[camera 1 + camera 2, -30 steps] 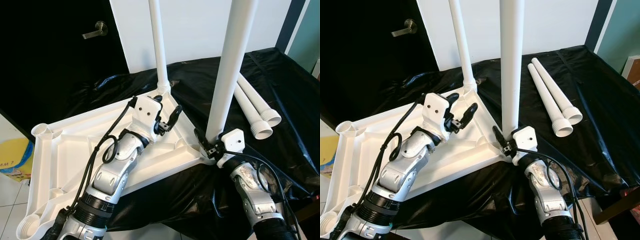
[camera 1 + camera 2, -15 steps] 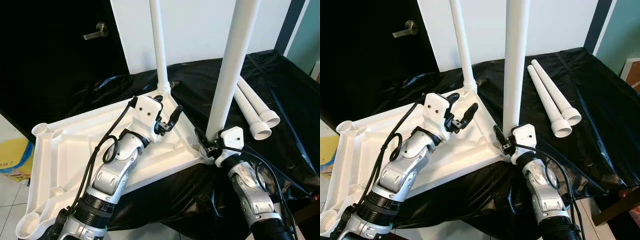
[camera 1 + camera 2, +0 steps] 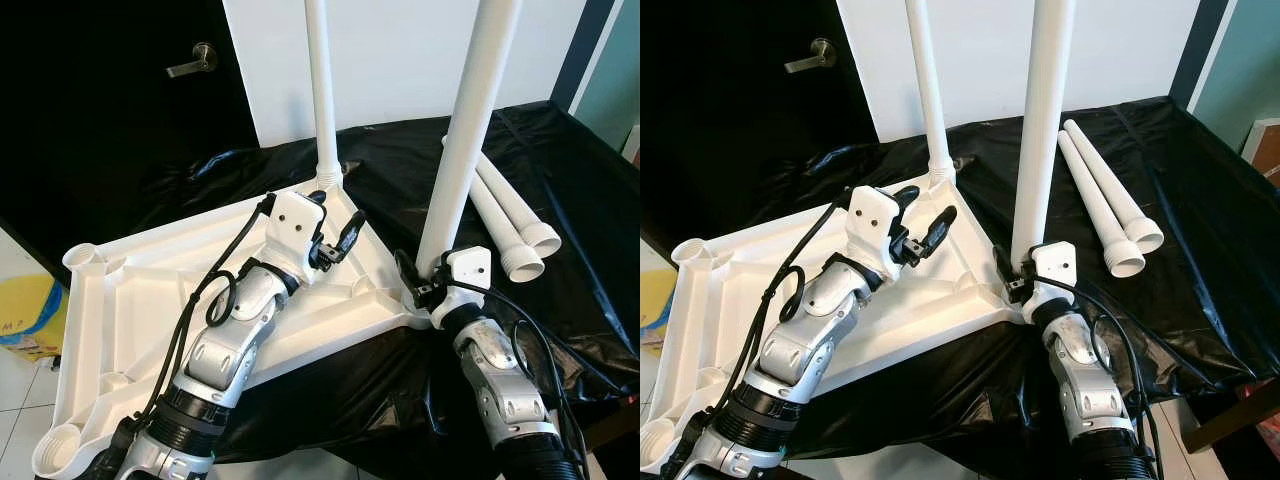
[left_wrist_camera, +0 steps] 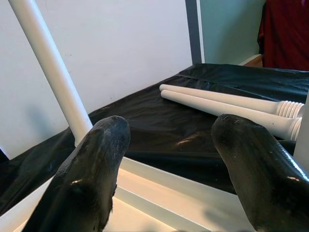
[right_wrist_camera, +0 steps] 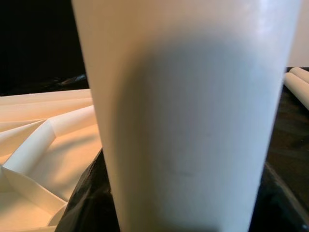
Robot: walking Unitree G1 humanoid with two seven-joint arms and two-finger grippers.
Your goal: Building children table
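Between right fingers — upright table leg

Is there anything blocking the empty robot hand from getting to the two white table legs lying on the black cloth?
Yes. The open left gripper hovers over the upturned tabletop. The two loose legs lie off to the robot's right, and the upright leg gripped by the right gripper stands in between.
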